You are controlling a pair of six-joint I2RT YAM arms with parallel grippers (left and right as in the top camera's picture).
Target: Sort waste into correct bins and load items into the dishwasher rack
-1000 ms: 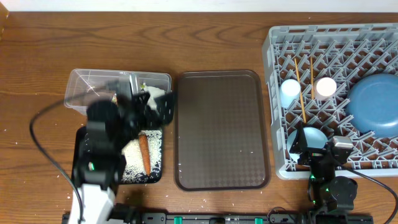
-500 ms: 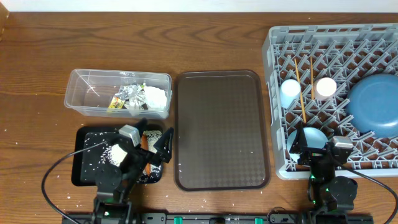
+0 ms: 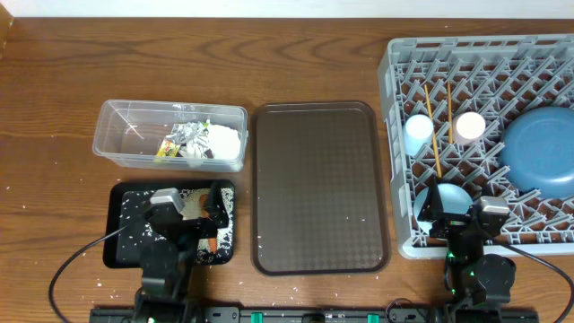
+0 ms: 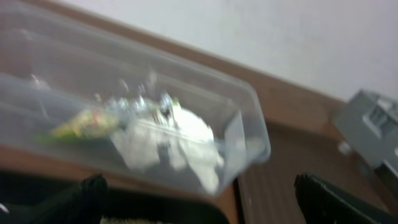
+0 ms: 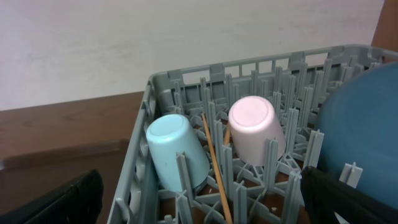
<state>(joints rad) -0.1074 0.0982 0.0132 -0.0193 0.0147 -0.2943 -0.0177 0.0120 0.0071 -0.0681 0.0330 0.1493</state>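
Left arm (image 3: 167,253) low over black tray (image 3: 118,201)

Camera set-up: one overhead view, two wrist views, one table.
Overhead looks straight down on the wooden table (image 3: 54,72) from far enough to take in most of it, with the brown rectangular serving tray (image 3: 321,184) mid-frame. Left wrist: low and close, left of the tray, facing the white wall (image 4: 280,37) across the clear rectangular plastic tub (image 4: 205,93); blurred. Right wrist: low and close, right of the tray, facing that wall over the large grey plastic lattice crate (image 5: 138,180). Overhead shares the tub with the left wrist, and the crate, light-blue cup (image 5: 176,152) and pale pink cup (image 5: 255,127) with the right wrist.
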